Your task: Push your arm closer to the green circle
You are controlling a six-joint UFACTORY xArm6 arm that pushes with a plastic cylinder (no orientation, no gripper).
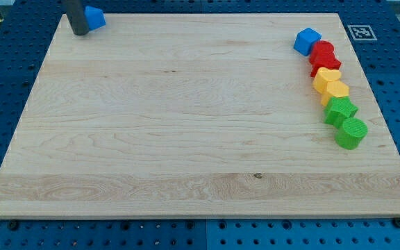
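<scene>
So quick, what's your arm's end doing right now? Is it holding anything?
My tip: holding nothing; it is a plain rod, no gripper. It sits at the view's top left, touching the blue block, far from the green circle.

No readable text, only a square black-and-white marker (359, 32) beside the board (186, 139)

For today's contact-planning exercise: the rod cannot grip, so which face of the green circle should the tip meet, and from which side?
Meet the green circle's left wall, coming from the view's left. My tip is far upper left by a blue block; the green star crowds the circle's top.
</scene>
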